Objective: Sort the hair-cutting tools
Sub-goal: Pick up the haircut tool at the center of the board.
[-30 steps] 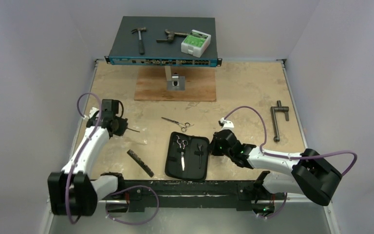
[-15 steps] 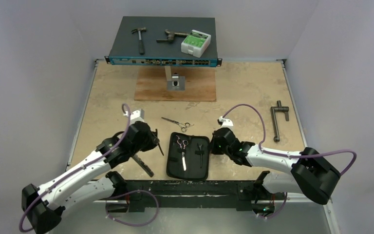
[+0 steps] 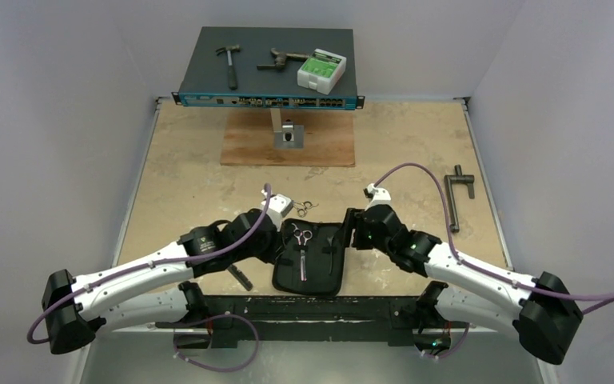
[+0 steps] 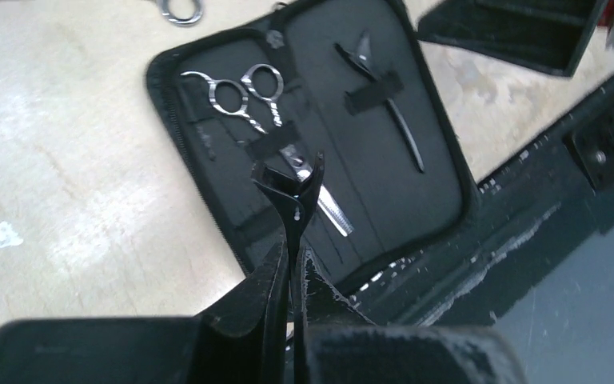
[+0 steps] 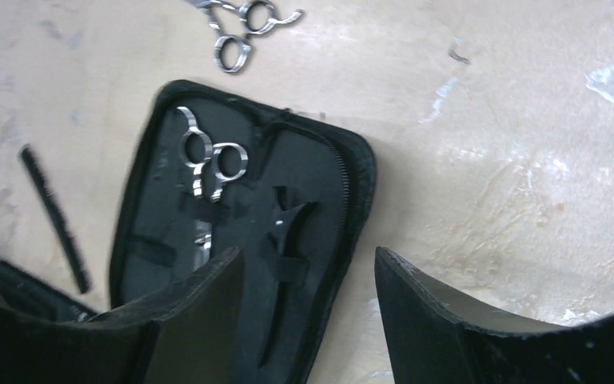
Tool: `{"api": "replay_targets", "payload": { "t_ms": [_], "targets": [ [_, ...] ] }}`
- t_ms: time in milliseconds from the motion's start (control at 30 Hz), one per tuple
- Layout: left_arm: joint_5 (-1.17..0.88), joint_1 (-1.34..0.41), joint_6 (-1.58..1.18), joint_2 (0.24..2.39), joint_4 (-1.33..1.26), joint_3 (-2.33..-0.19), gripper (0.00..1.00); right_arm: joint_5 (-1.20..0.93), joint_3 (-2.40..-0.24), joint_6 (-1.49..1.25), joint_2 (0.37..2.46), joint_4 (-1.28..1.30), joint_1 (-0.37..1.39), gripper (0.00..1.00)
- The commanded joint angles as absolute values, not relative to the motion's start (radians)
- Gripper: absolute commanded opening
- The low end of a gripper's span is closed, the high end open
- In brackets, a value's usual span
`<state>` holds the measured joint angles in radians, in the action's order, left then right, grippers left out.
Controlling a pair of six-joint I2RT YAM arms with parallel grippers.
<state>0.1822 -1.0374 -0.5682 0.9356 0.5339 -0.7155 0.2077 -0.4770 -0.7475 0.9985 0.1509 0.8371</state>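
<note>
An open black case [image 3: 332,274] lies at the near middle of the table. One pair of silver scissors [image 4: 244,92] is strapped in its left half, and a black hair clip [image 4: 385,108] sits under a strap in its right half. My left gripper [image 4: 292,264] is shut on a second black hair clip [image 4: 292,188] and holds it just above the case's left half. My right gripper [image 5: 308,272] is open over the case's right edge, with nothing between its fingers. The other scissors [image 5: 244,28] lie on the table behind the case. The black comb [image 5: 56,220] lies left of the case, partly under my left arm.
A network switch [image 3: 268,80] on a stand at the back carries a hammer [image 3: 229,64], a rusty tool [image 3: 281,58] and a green-and-white box [image 3: 320,70]. A wooden board [image 3: 244,144] lies beneath it. A grey T-shaped bar [image 3: 454,200] lies at the right.
My left arm has swung from the table's left side to the case, carrying the clip. My right gripper has opened and risen slightly at the case's right edge.
</note>
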Motion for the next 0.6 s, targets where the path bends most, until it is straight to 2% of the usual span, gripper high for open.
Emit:
{"api": "replay_targets", "payload": {
  "t_ms": [0,200,567],
  "targets": [
    [0.063,-1.080,-0.402,0.952,0.477,-0.782,0.00,0.101,-0.575,-0.679,0.914,0.199,0.834,0.61],
    [0.066,-1.131,-0.383,1.042,0.418,-0.845,0.00,-0.202,-0.571,-0.726,0.872,-0.009,0.836,0.63],
    [0.017,-1.144,-0.379,1.115,0.344,-0.909,0.00,-0.322,-0.586,-0.742,0.920,-0.107,0.837,0.63]
  ]
}}
